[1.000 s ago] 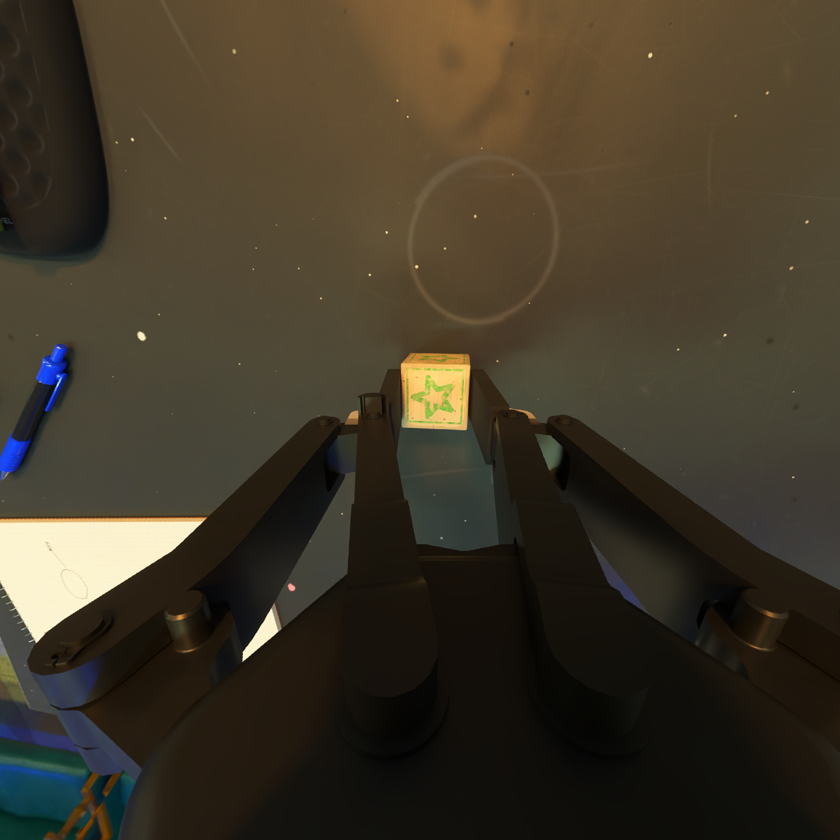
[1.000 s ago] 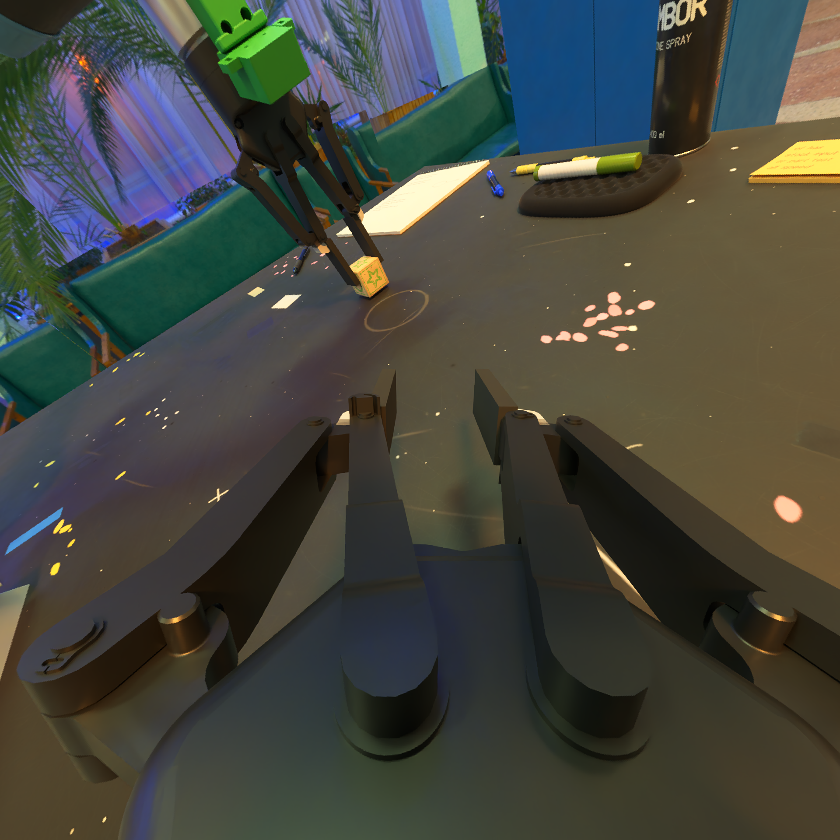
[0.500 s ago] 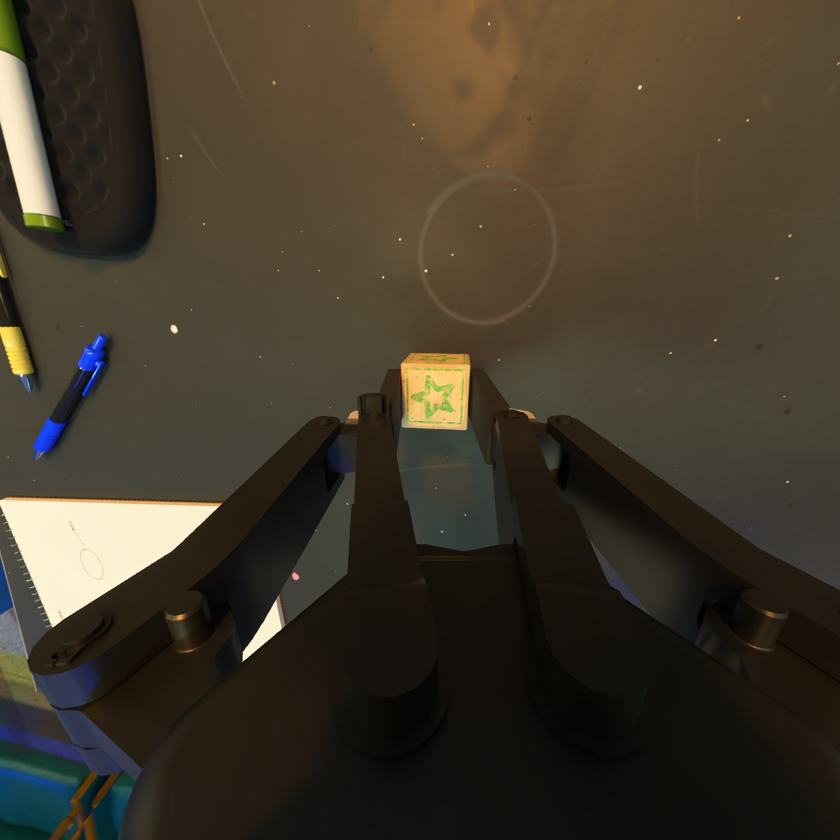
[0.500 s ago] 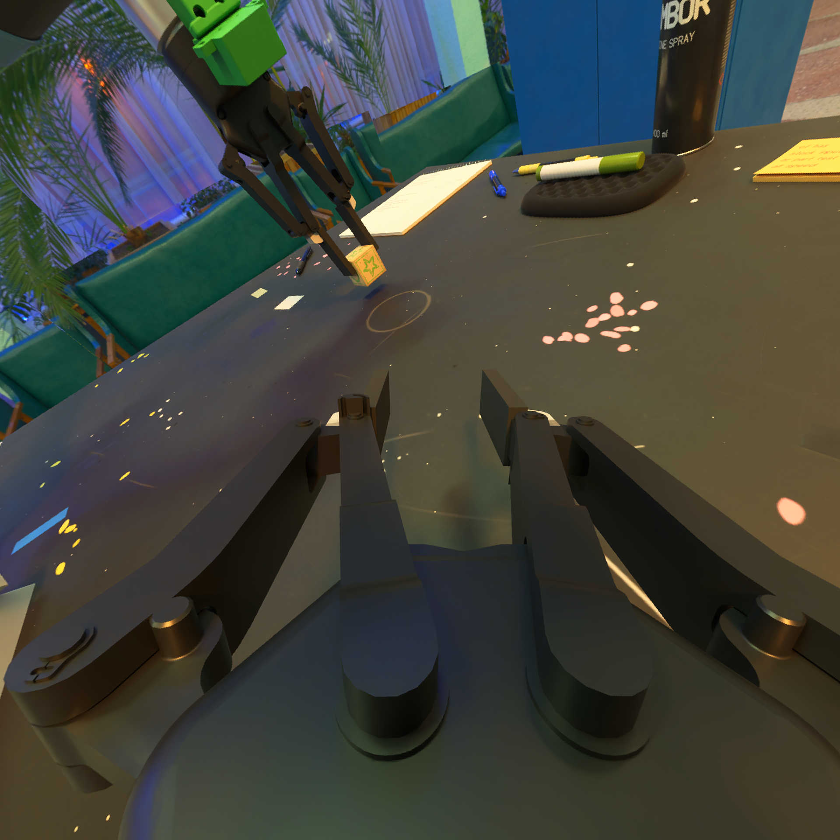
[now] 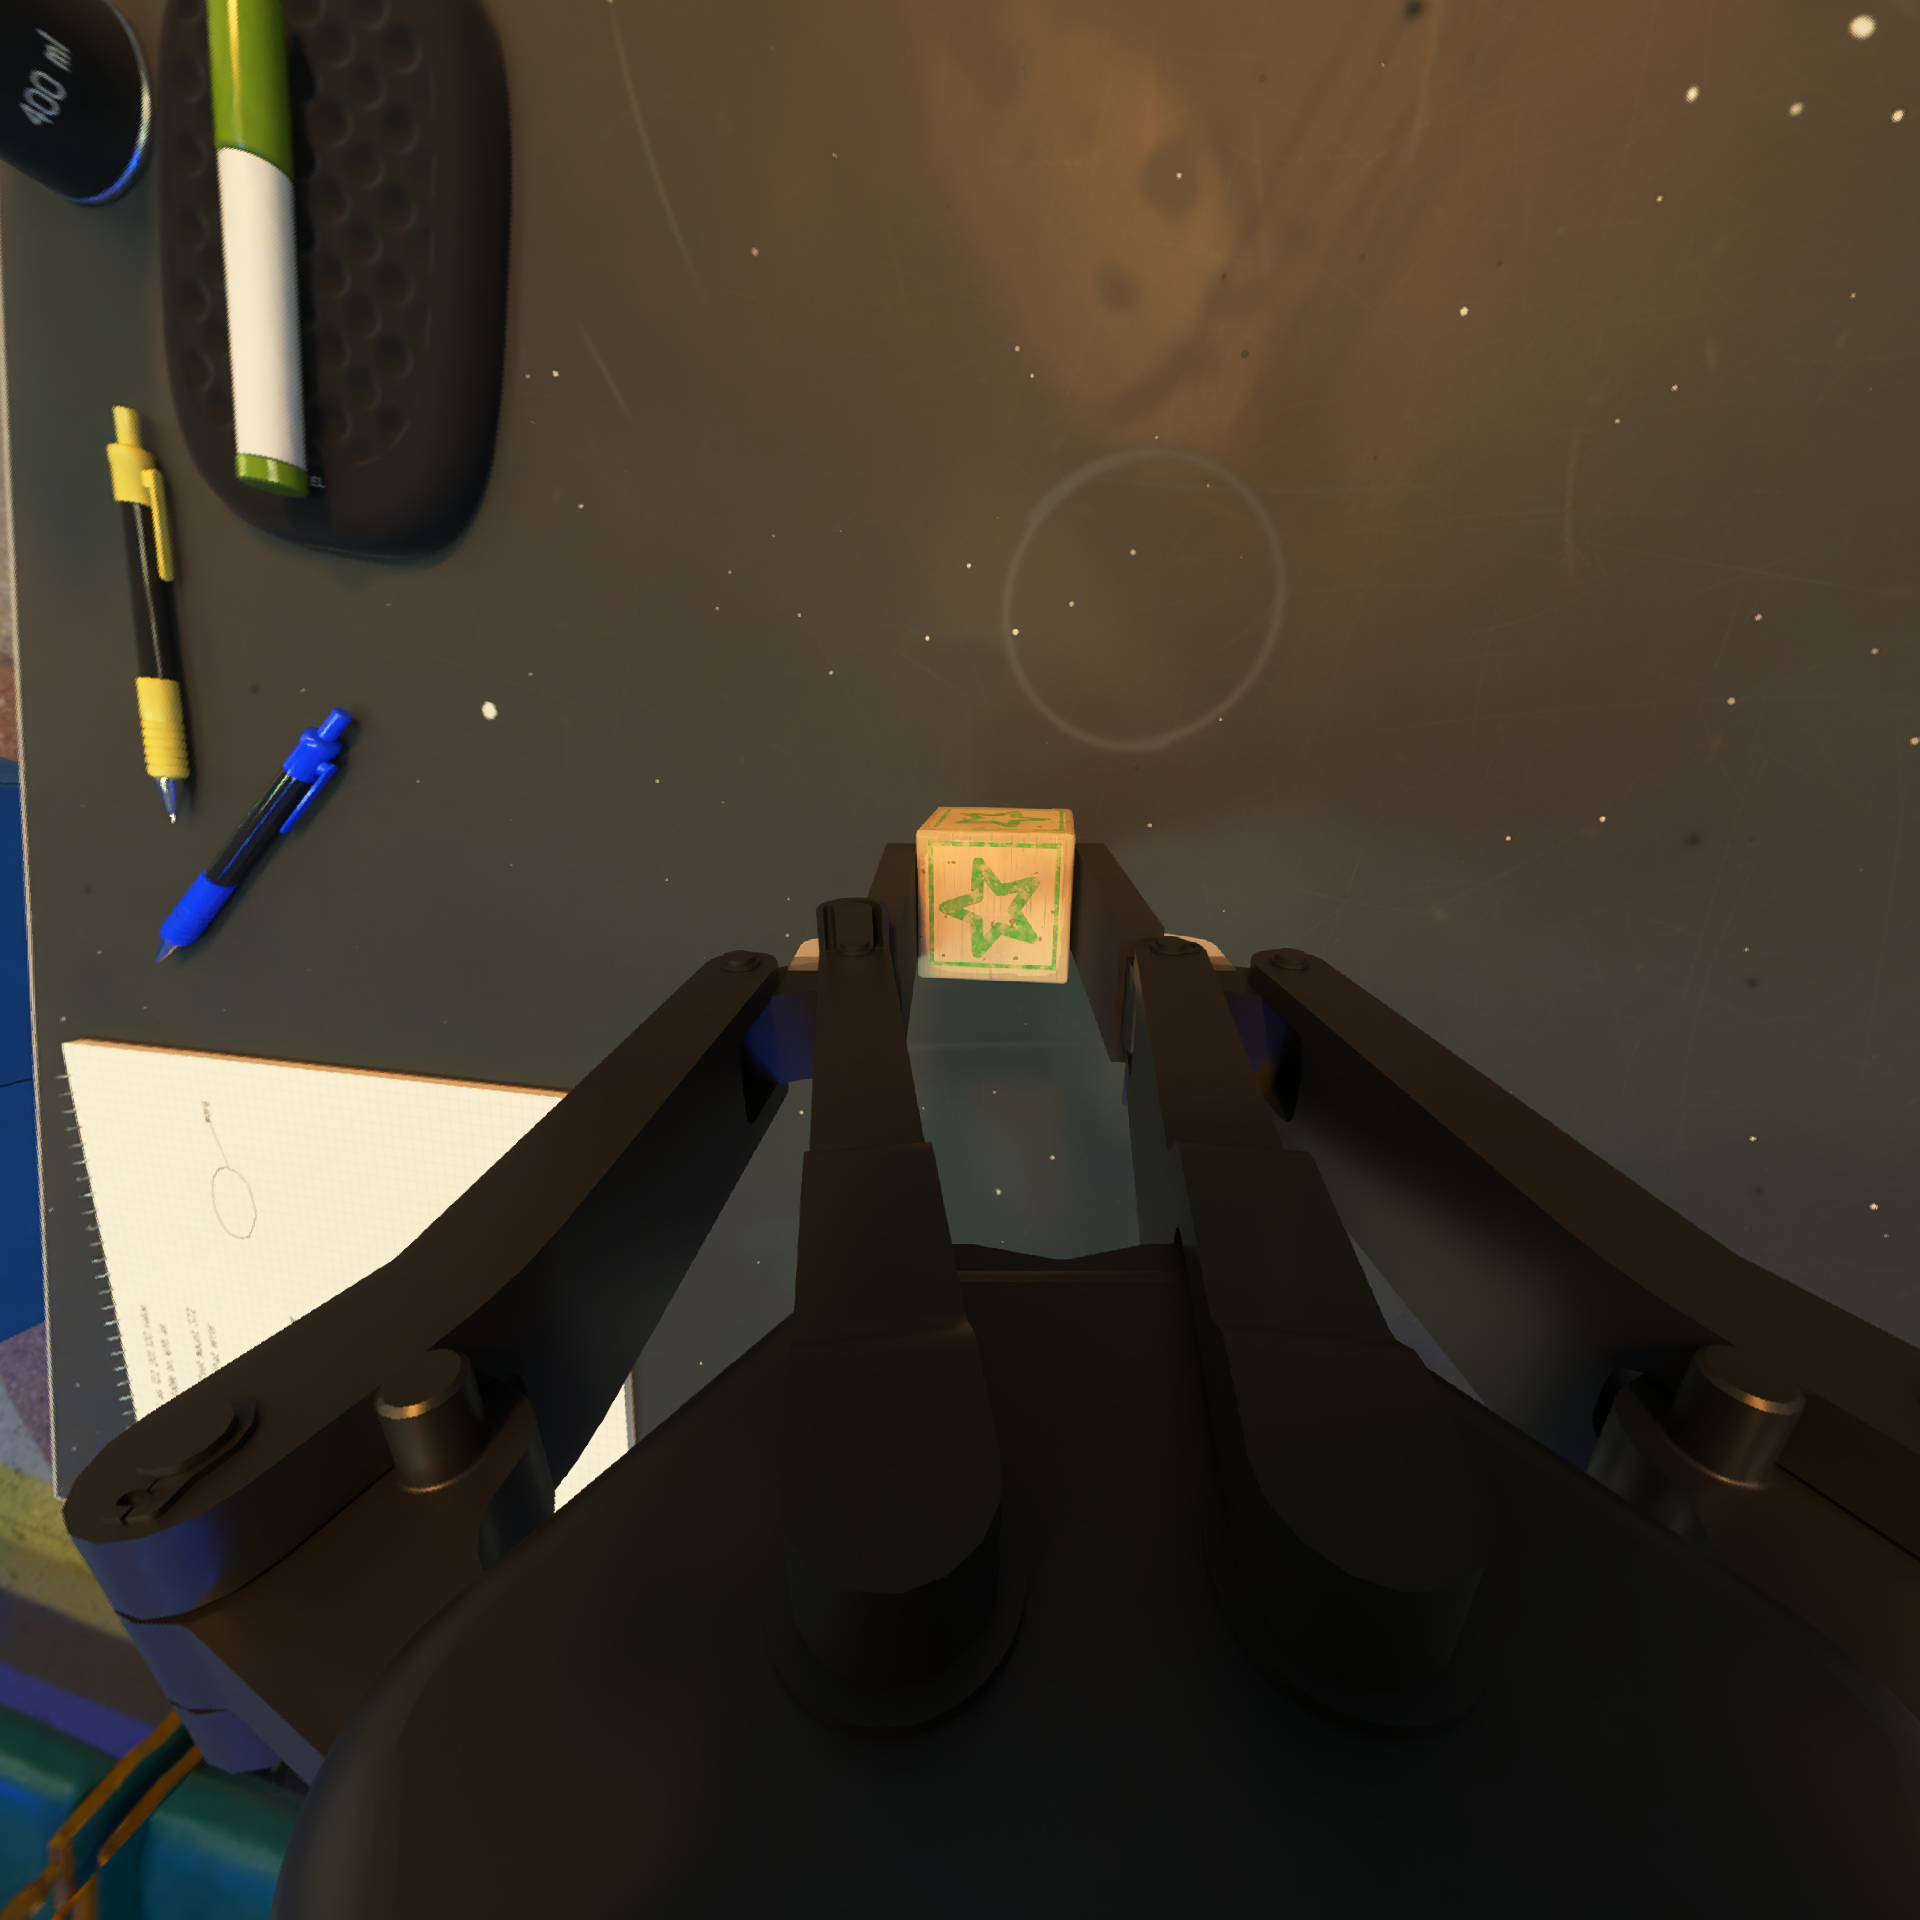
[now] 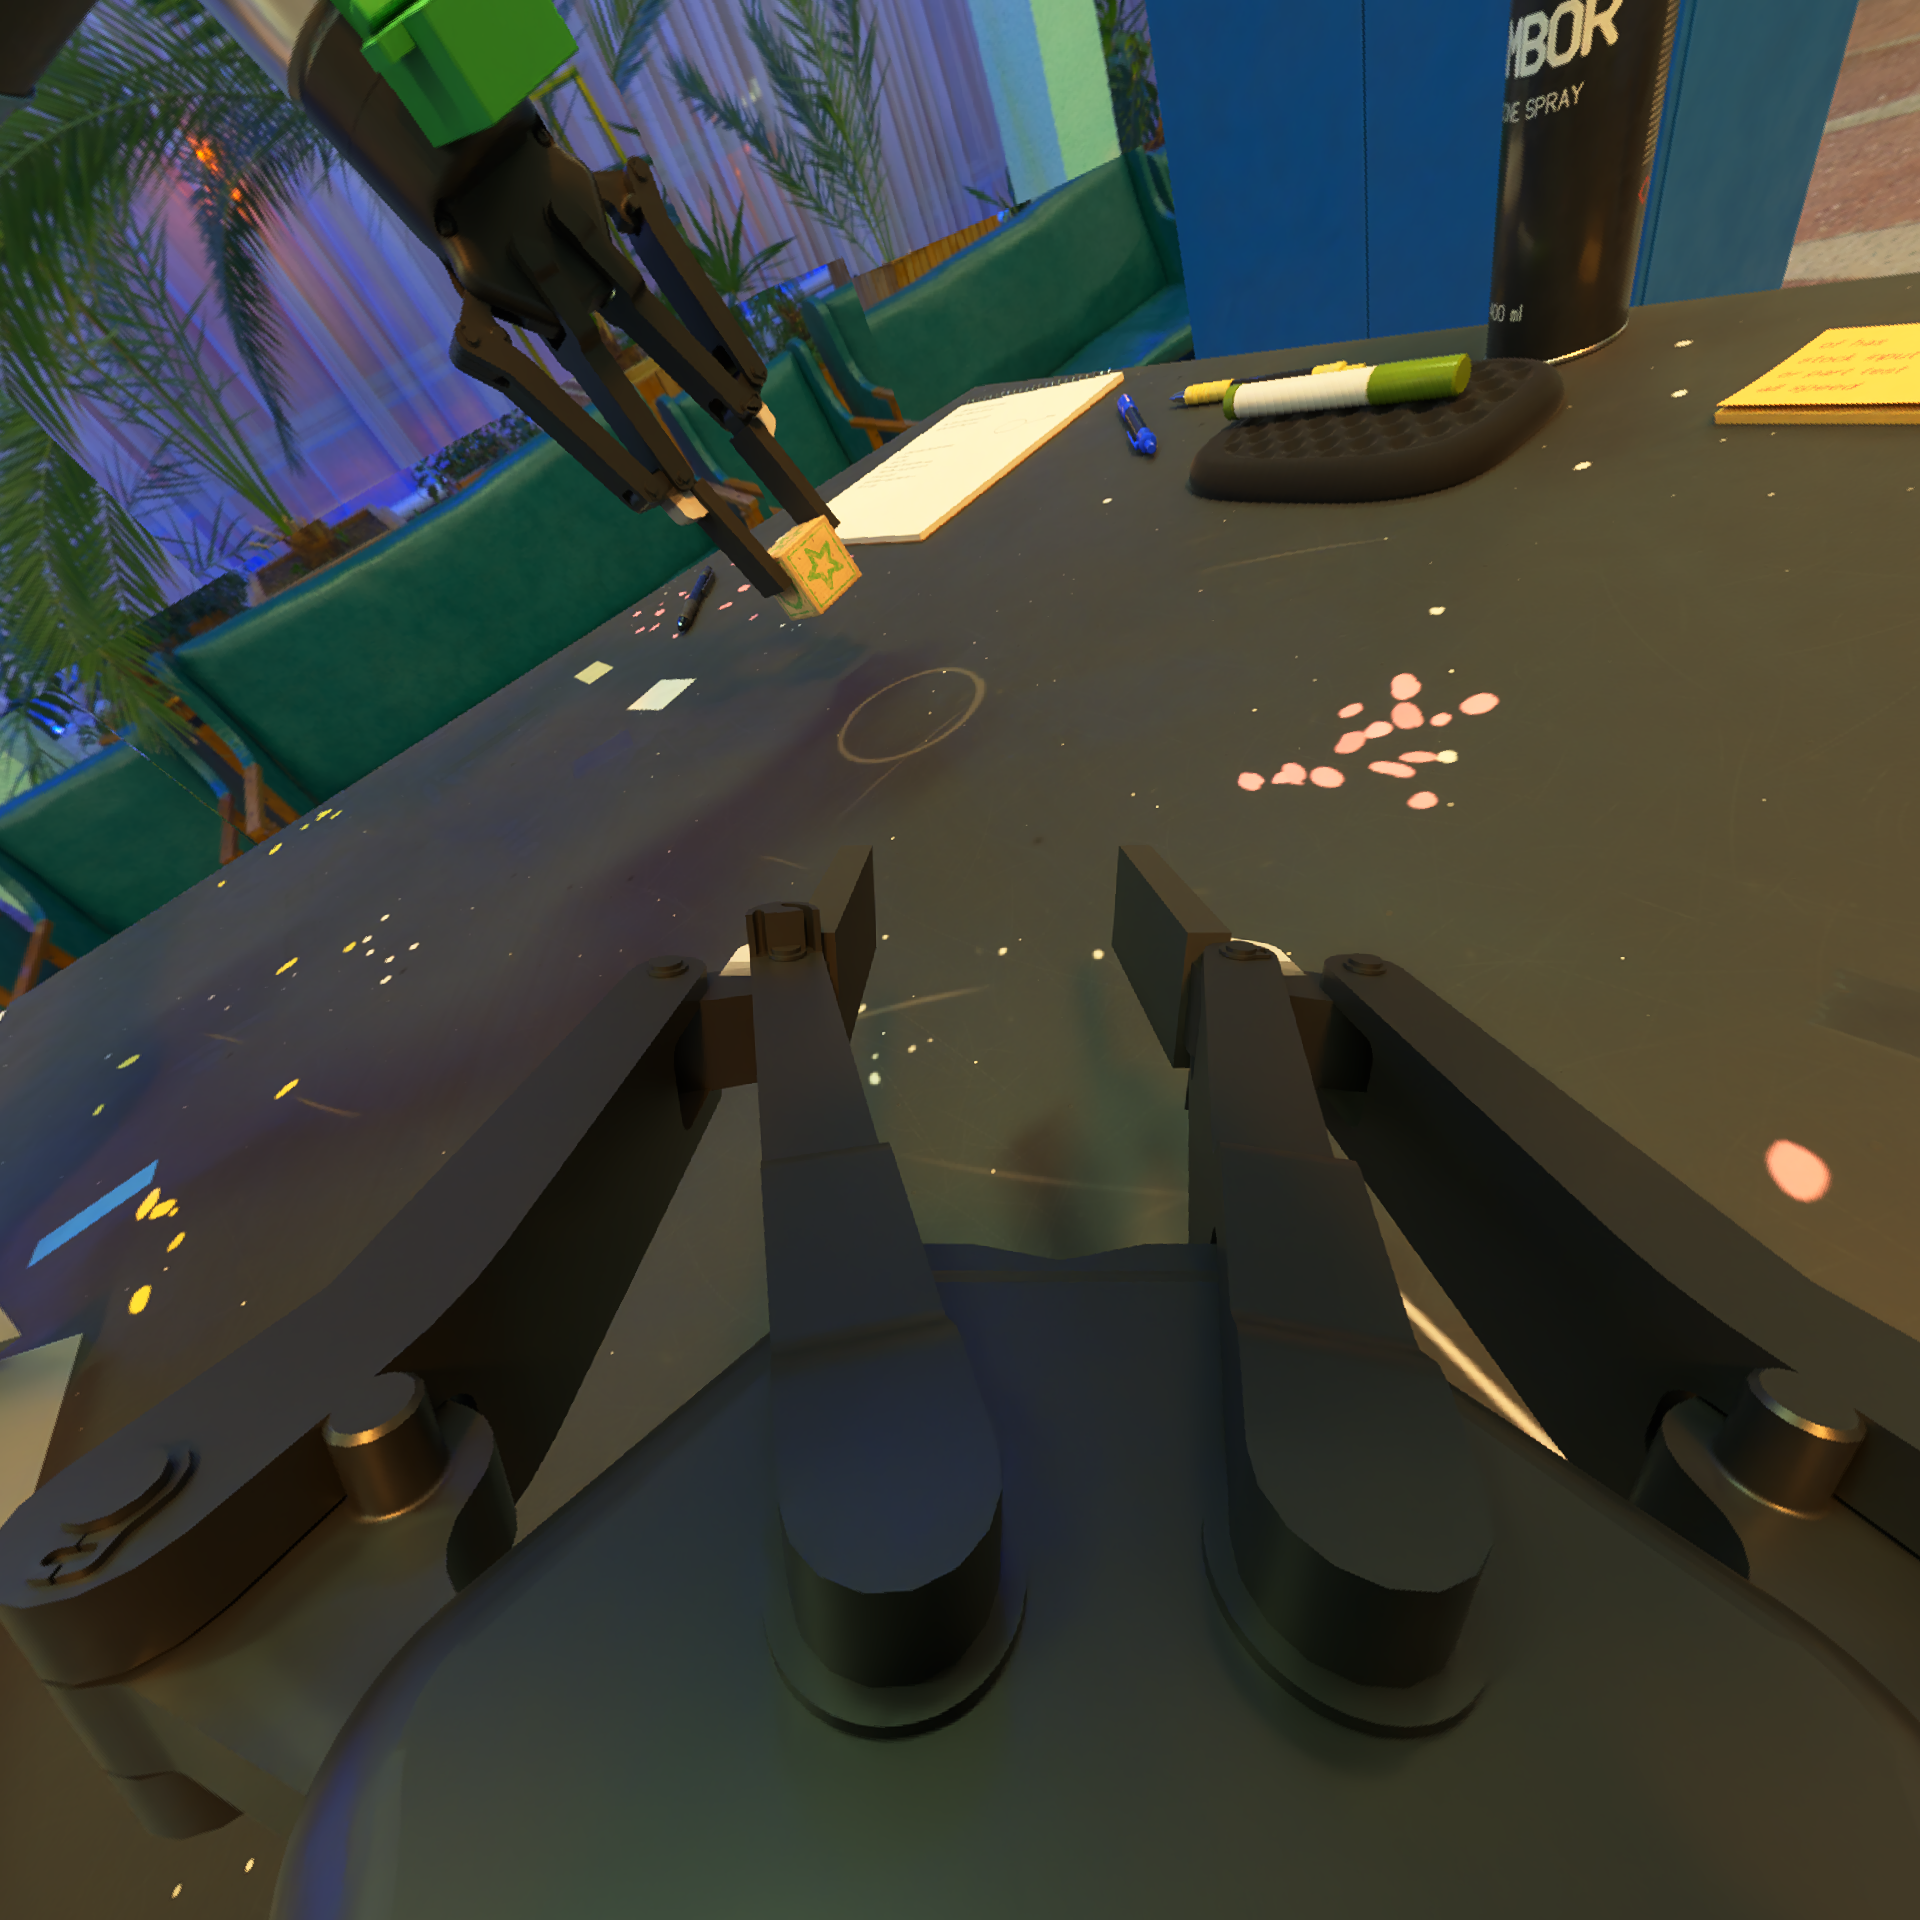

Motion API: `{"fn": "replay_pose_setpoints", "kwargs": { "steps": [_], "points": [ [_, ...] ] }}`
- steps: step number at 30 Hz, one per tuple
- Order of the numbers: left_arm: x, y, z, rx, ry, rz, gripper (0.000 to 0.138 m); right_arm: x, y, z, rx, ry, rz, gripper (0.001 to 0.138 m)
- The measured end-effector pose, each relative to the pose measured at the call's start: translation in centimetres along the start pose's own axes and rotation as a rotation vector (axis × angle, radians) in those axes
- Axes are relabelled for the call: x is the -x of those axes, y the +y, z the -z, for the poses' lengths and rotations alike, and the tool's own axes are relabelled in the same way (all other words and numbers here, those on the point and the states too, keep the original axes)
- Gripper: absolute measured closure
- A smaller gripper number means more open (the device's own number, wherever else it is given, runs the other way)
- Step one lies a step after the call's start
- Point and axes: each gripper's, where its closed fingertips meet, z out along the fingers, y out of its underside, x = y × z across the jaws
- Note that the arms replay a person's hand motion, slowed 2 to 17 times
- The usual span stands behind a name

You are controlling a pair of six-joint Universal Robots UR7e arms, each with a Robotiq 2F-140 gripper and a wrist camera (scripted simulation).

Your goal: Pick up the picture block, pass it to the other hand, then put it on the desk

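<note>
We are gripping the picture block (image 5: 993,896), a wooden cube with green stars on its faces, between the two fingers of our left gripper (image 5: 993,914), which is clamping it from both sides. Seen from the right wrist view, the block (image 6: 819,569) is hanging clear above the desk (image 6: 1143,644), with its shadow lying on the surface below it. Just beyond the block in the left wrist view, a faint ring mark (image 5: 1143,601) is showing on the desk (image 5: 1558,520). Left of the block, a blue pen (image 5: 255,831) and a yellow pen (image 5: 151,613) are lying near each other, a notepad (image 5: 312,1195) is sitting near the desk edge, and a green-and-white marker (image 5: 260,249) is resting on a dark pad (image 5: 416,270) beside a black spray can (image 5: 62,94). We are holding our right gripper (image 6: 992,914) low over the desk, well apart from the block, with its fingers spread and nothing between them
</note>
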Motion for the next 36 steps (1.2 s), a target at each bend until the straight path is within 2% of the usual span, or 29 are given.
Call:
{"fn": "replay_pose_setpoints", "kwargs": {
  "steps": [12,22,36],
  "points": [
    [0.5,0.0,2.2,-0.087,-0.054,0.116,0.099,0.1,-0.3,0.3,-0.013,-0.007,-0.002,0.077],
    [0.6,-1.0,3.8,-0.225,-0.061,0.246,0.099,0.1,-0.7,0.7,-0.030,-0.015,-0.012,0.077],
    [-0.1,-3.3,5.6,-0.447,-0.001,0.436,0.099,0.0,-1.6,1.3,-0.069,-0.041,-0.047,0.077]
  ]
}}
